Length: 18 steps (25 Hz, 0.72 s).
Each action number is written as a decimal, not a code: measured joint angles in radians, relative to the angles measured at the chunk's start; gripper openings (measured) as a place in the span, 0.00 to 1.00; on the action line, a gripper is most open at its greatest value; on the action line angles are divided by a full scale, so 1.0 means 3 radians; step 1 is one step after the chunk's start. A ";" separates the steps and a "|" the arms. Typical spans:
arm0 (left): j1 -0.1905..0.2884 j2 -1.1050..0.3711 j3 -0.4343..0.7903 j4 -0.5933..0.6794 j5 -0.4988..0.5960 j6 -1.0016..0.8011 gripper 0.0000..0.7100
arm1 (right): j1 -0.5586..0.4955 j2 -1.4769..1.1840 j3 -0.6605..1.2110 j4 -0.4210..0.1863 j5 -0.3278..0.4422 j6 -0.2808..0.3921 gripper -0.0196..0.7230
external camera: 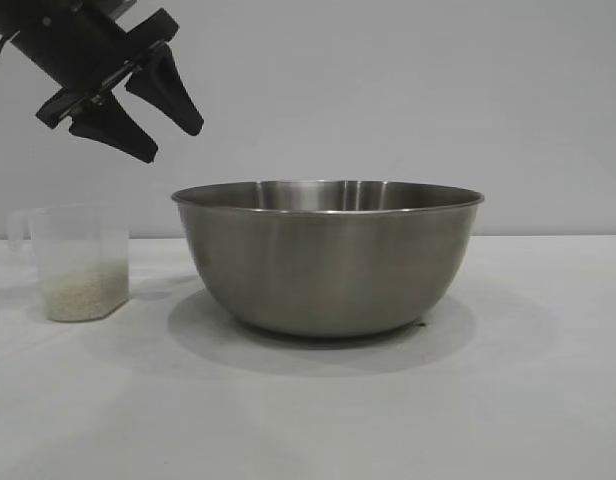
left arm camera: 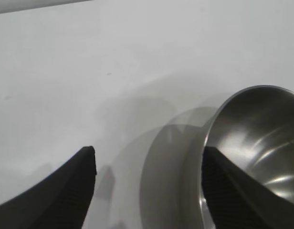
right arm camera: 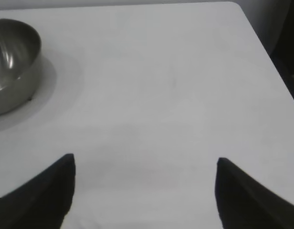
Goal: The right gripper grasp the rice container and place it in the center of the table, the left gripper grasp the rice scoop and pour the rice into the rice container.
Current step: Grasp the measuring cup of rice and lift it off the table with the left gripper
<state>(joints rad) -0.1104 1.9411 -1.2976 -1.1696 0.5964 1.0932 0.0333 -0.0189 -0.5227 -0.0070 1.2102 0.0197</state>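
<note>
the rice container (external camera: 328, 260) is brushed steel, softly glossy inside. the rice scoop (external camera: 78, 262) is frosted translucent plastic. the table (external camera: 508, 400) is smooth matt white. left gripper (left arm camera: 147, 167) fingers look ribbed matt black.

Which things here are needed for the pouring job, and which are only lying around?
Needed:
- rice container, mid-table
- rice scoop, standing beside it
- rice inside the scoop
- left gripper, open, above the scoop
- right gripper, open, over bare table

Lying around:
- nothing visible
</note>
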 joint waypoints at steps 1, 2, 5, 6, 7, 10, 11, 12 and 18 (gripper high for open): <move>0.0000 0.0000 0.0000 0.0000 0.0000 0.0000 0.63 | 0.0000 0.0000 0.0015 0.0000 -0.0040 0.0000 0.73; 0.0000 0.0000 0.0000 0.0000 0.0000 0.0000 0.63 | 0.0000 0.0000 0.0032 0.0000 -0.0079 0.0000 0.73; 0.0000 0.0000 0.0000 0.0000 0.0000 0.0000 0.63 | 0.0000 0.0000 0.0094 0.0000 -0.0177 -0.0005 0.73; 0.0000 0.0000 0.0000 0.0000 0.0000 0.0000 0.63 | 0.0000 0.0000 0.0103 0.0000 -0.0201 -0.0005 0.73; 0.0000 0.0000 0.0000 0.0000 0.0000 0.0006 0.63 | 0.0000 0.0000 0.0110 0.0000 -0.0207 -0.0005 0.73; 0.0000 0.0000 0.0000 0.0000 0.0000 0.0006 0.63 | 0.0000 0.0000 0.0110 -0.0006 -0.0214 -0.0005 0.73; 0.0000 0.0000 0.0000 0.0000 0.0000 0.0006 0.63 | 0.0000 0.0000 0.0110 -0.0006 -0.0214 -0.0005 0.73; 0.0000 0.0000 0.0000 0.0000 0.0000 0.0006 0.63 | 0.0000 0.0000 0.0110 -0.0006 -0.0214 -0.0005 0.73; 0.0000 0.0000 0.0000 -0.0015 0.0000 0.0096 0.63 | 0.0000 0.0000 0.0110 -0.0006 -0.0220 -0.0012 0.73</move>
<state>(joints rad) -0.1104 1.9411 -1.2976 -1.1740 0.5964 1.1219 0.0333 -0.0189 -0.4898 -0.0088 1.1443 0.0160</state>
